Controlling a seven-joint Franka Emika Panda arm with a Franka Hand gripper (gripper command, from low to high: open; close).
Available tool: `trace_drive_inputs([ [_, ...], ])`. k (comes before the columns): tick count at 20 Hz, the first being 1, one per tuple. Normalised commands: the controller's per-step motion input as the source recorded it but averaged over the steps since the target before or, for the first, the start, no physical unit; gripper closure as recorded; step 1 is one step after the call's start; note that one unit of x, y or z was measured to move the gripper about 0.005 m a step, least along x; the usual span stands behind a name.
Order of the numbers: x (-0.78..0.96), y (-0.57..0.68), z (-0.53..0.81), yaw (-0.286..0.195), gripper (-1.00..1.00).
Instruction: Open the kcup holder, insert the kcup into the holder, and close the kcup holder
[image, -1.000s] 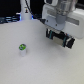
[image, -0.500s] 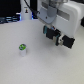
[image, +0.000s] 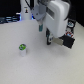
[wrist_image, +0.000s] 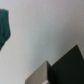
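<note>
white table (image: 30, 67) | kcup (image: 22, 48) upright, green top, alone on bare surface | kcup holder (image: 64, 40) on the exterior view's right of kcup, well apart | gripper (image: 47, 36) near holder, above table; jaw state cannot tell

the arm hides most of the kcup holder (image: 66, 41); the pincer is partly seen.

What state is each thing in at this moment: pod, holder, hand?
kcup: upright on the white table, green top up, untouched, apart from the arm.
kcup holder: partly hidden behind the arm; open or closed cannot be told.
hand: blurred, holds nothing visible; fingers unclear.
</note>
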Motion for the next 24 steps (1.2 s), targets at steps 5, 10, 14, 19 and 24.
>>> trace_drive_inputs([
  [5, -0.29, -0.49, -0.02, -0.24, -1.0],
  [10, -0.27, -0.49, -0.12, -0.247, -1.0],
  [14, -0.35, -0.5, -0.34, -0.245, -1.0],
  [19, -0.3, -0.52, -0.41, -0.261, -1.0],
  [24, -0.25, -0.51, -0.47, -0.265, -1.0],
])
